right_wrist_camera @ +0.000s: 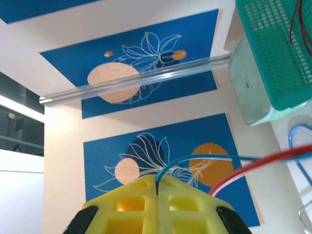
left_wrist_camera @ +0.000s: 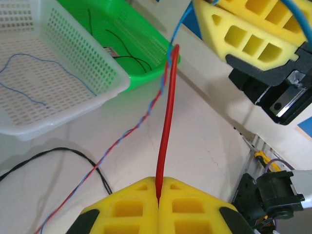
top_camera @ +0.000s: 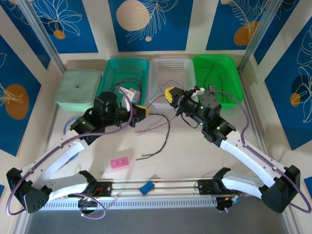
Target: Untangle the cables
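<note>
My left gripper [left_wrist_camera: 158, 195] is shut on a thin red cable [left_wrist_camera: 165, 122] that runs taut up toward my right gripper's yellow fingers [left_wrist_camera: 248, 29]. A twisted red-and-blue stretch of wire [left_wrist_camera: 126, 134] trails down to the left over the table, crossing a black cable [left_wrist_camera: 73, 156]. My right gripper [right_wrist_camera: 158, 187] is shut on a blue cable [right_wrist_camera: 204, 156], with the red cable [right_wrist_camera: 263, 163] passing just beside its fingers. From above, the left gripper [top_camera: 140, 111] and right gripper [top_camera: 170, 94] hover close together in front of the baskets, and the black cable [top_camera: 168, 131] loops on the table.
A teal basket [top_camera: 124, 78], a white basket [top_camera: 170, 73] and a green basket [top_camera: 217, 78] line the back, each holding thin wires. At the back left stands a mint lidded box [top_camera: 78, 87]. A pink piece [top_camera: 120, 163] and a blue piece [top_camera: 146, 186] lie near the front.
</note>
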Controlling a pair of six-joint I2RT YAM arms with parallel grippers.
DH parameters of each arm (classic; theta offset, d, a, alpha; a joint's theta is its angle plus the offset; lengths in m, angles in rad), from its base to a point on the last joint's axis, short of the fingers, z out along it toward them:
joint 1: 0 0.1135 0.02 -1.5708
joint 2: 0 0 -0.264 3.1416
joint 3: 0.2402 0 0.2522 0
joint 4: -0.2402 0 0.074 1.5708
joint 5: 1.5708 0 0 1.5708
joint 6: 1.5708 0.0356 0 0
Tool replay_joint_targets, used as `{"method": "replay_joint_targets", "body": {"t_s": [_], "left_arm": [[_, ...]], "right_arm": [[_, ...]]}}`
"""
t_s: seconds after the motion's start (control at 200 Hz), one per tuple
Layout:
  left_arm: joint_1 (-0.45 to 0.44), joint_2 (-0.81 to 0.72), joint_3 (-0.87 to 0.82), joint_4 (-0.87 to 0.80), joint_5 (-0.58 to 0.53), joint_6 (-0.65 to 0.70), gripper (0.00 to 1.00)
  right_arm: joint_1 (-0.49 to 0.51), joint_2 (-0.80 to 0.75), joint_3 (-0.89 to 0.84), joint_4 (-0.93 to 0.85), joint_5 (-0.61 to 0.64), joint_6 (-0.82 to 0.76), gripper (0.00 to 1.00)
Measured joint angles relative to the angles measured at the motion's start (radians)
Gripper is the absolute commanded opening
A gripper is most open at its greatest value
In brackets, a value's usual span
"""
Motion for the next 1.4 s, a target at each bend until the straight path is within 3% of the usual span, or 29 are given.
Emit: {"method": "replay_joint_targets", "body": {"t_s": [0.28,0.655,0.865,1.06,1.221,1.401], "left_arm": [[-0.002,0.026,0.311,-0.296,-0.2,0.063,0.0],[0.005,0.03,0.393,-0.457,-0.466,0.102,0.0],[0.06,0.029,0.408,-0.513,-0.508,0.137,0.0],[0.19,0.02,0.411,-0.569,-0.508,0.157,0.0],[0.313,-0.002,0.401,-0.577,-0.49,0.149,0.0],[0.391,-0.036,0.38,-0.566,-0.475,0.121,0.0]], "right_arm": [[-0.122,-0.053,0.055,-0.026,-0.002,0.0,0.0],[-0.442,-0.187,0.118,-0.124,-0.051,0.008,0.0],[-0.636,-0.244,0.127,-0.16,-0.117,0.064,0.0],[-0.79,-0.233,0.155,-0.187,-0.192,0.124,0.0],[-0.845,-0.214,0.216,-0.188,-0.228,0.144,0.0],[-0.871,-0.191,0.281,-0.187,-0.249,0.158,0.0]]}}
